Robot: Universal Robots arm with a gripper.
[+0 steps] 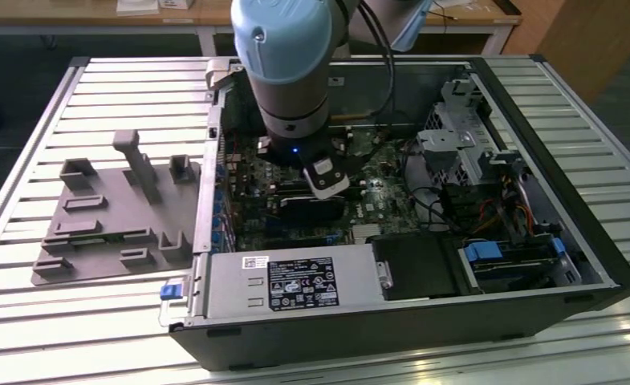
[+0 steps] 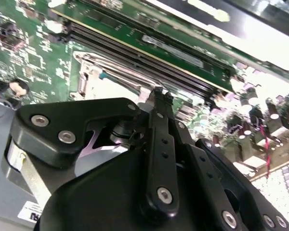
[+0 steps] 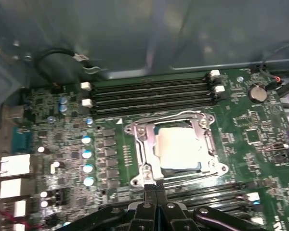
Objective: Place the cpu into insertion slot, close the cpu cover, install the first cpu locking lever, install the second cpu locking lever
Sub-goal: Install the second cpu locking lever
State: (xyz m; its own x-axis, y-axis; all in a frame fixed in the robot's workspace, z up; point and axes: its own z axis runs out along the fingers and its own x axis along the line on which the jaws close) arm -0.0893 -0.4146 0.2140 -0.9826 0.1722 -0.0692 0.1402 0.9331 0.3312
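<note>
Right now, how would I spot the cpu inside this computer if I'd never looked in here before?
In the first wrist view, find the green motherboard and its long dark memory slots. Just beside them sits a silver metal frame, the cpu cover. The cpu is the pale, flat square showing through its central cut-out, the board's one plain bright plate.

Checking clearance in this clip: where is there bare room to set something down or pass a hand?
Bare slats of the table lie ahead of the grey fixture, and more slats to the exterior view's right of the computer case. Crowded: inside the case, around the gripper beside the cpu.
</note>
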